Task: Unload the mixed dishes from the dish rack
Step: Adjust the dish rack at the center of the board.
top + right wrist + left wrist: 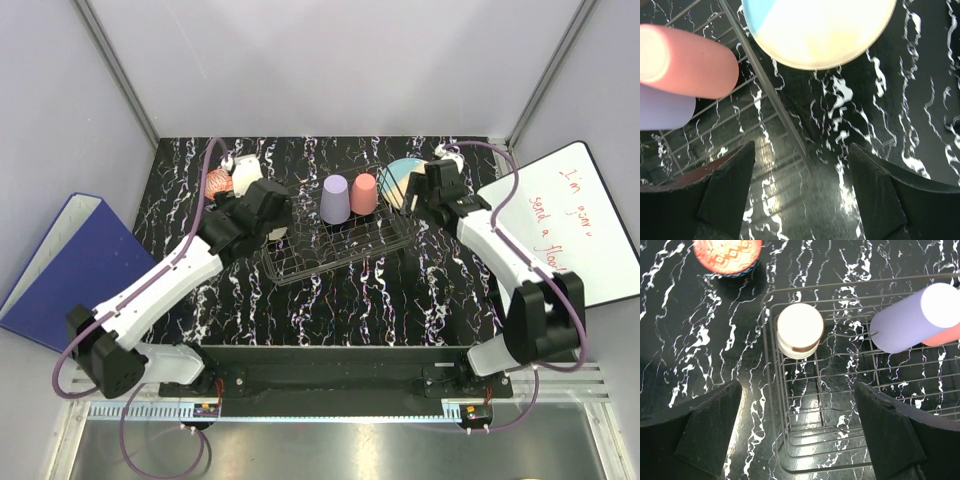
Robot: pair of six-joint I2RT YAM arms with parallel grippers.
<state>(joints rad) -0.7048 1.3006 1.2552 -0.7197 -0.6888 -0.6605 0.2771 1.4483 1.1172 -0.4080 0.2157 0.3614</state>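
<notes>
The dish rack (340, 245) of dark wire sits mid-table. In it a lavender cup (335, 198) and a salmon-pink cup (364, 193) stand upside down side by side. A whitish cup (800, 330) stands in the rack's left corner. The light-blue-and-cream plate (400, 180) is at the rack's far right end, across its rim wire (785, 115). The red-orange bowl (218, 184) rests on the table left of the rack. My left gripper (797, 430) hangs open above the rack's left end, near the whitish cup. My right gripper (800, 190) is open just short of the plate, holding nothing.
A blue binder (60, 265) leans at the left wall. A whiteboard (580, 220) with handwriting lies at the right. The black marbled tabletop (340, 310) lies between the rack and the arm bases.
</notes>
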